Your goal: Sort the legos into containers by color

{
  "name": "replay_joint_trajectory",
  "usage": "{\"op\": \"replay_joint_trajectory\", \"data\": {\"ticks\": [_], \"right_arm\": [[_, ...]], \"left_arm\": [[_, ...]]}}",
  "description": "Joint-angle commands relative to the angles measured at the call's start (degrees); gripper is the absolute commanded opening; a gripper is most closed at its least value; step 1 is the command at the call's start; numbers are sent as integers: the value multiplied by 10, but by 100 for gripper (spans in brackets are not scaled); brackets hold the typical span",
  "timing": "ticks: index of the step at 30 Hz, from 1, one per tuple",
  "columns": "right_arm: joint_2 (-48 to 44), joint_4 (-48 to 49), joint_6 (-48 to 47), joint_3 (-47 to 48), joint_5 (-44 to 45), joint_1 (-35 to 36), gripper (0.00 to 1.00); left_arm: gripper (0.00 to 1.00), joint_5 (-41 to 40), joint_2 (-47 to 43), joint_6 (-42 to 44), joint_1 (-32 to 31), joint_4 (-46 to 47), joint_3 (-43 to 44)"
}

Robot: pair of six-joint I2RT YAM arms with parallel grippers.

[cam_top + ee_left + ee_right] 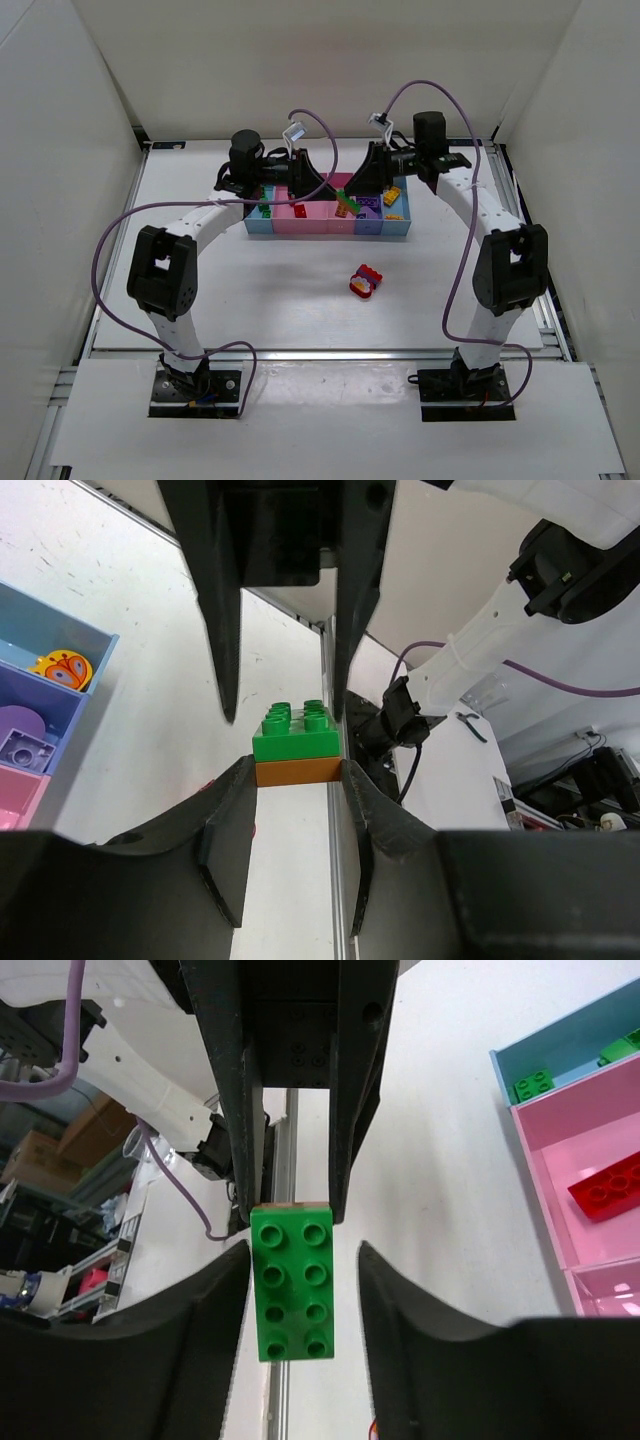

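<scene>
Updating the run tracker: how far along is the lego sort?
Done: several bricks lie in the bins. In hand: the left gripper pinches a green-on-orange stack; the right gripper brackets it, grip unclear. Left: that stack, plus a red-and-yellow clump on the table.

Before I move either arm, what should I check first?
1. Left end effector clamped on the green-on-orange stack: ok.
2. Right end effector closed on the green brick: not ok, a gap shows on one side.
3. Bricks separated: not ok, green sits on orange.
4. Bin for green found: ok, the light blue bin holds green bricks.
5. Bin for orange: cannot tell.
6. Red-and-yellow piece sorted: not ok, it lies on the table.
</scene>
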Motion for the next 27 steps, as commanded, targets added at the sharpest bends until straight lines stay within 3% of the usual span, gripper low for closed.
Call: {"op": "replay_joint_trajectory", "data": {"ticks": [1,5,10,15,23,27], "right_arm": [[-26,-4,-10,8,-9,-8,48],[-23,-7,-11,11,-16,-9,48],[-20,-11,-4,13,-28,-9,69],[-17,-7,3,14,-35,-9,75],[-6,-14,-6,25,-32,-1,74],[-1,-14,-10,28,-34,-1,63]], "left_arm": [[13,14,-24,12,3,-2,-3],[13,11,-21,12,2,-2,1],[13,11,-19,12,1,-2,4],[13,9,-17,14,0,-2,8],[13,8,-10,13,-6,-2,26],[13,7,-9,13,-6,-2,30]]}}
